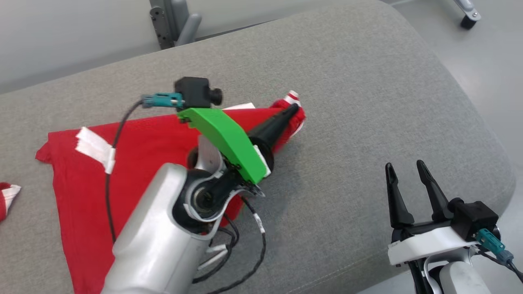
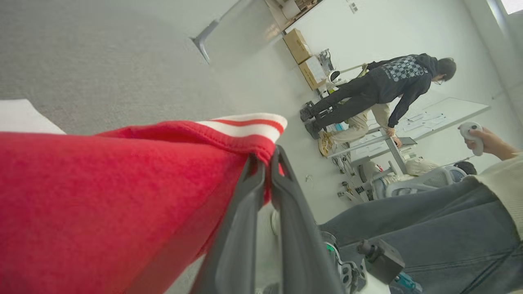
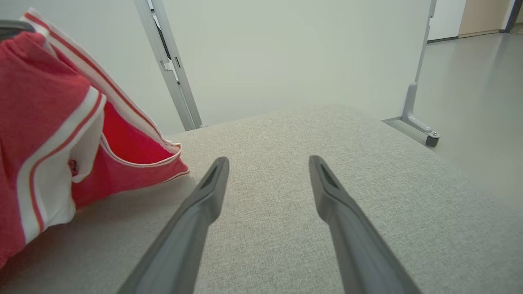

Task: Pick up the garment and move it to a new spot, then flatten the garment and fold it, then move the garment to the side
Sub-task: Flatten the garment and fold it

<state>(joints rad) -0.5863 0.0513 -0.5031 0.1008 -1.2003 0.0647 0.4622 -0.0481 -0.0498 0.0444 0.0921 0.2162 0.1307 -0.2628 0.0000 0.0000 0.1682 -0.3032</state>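
left end effector [image 1: 293,108] pinching garment [image 1: 155,141] edge, right end effector [image 1: 404,165] spread near cushion [image 1: 347,81] edge

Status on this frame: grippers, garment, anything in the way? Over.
Left gripper shut on striped sleeve end of red garment, raised. Rest of garment spread on grey cushion. Right gripper open, empty, apart from it. Person with controller stands nearby, not touching.

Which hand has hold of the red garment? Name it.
The left hand: it is shut on the striped edge of the garment. The right hand stands open over the grey cushion, off to the side, holding nothing.
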